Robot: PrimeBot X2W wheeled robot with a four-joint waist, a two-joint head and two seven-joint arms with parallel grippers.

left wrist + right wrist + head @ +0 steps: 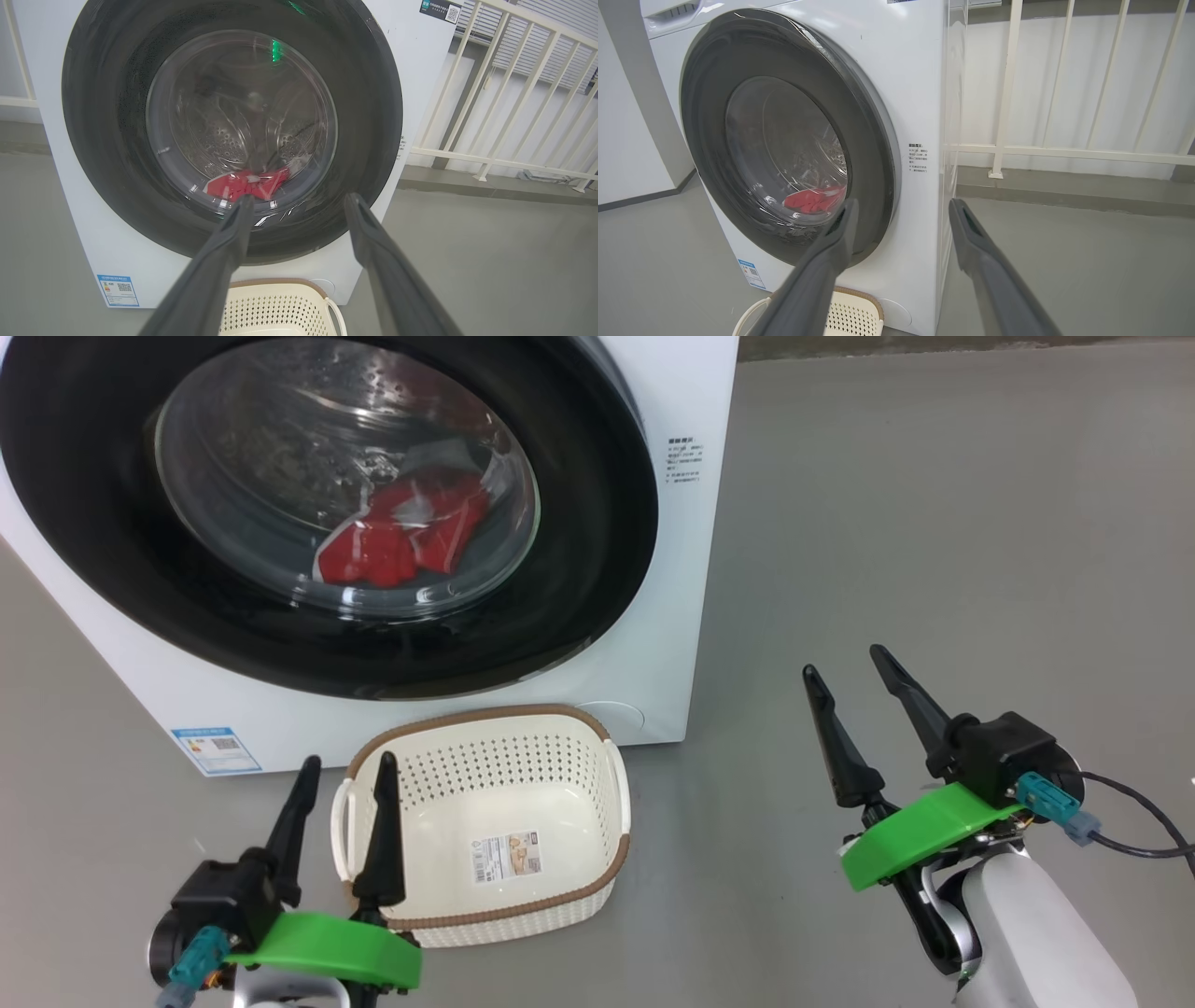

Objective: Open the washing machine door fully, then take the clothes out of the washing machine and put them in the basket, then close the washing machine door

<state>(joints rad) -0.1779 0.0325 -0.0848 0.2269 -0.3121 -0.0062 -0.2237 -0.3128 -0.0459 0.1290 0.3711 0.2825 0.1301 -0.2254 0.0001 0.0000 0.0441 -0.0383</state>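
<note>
The white washing machine (686, 401) stands ahead with its washing machine door (597, 523) lying against the front, black rim around a clear glass bowl. Red clothes (401, 541) lie low in the drum behind the glass, as the left wrist view (243, 184) and right wrist view (812, 199) also show. The cream basket (476, 716) sits on the floor before the machine, with nothing in it. My left gripper (349, 761) is open just left of the basket, pointing at the door (93, 116). My right gripper (843, 660) is open over bare floor to the right of the machine.
Grey floor (934, 523) spreads to the right of the machine. A white railing (1008, 93) runs behind and to the right of it. A blue label sticker (217, 749) marks the machine's lower left corner. A dark cable (1139, 821) trails from my right wrist.
</note>
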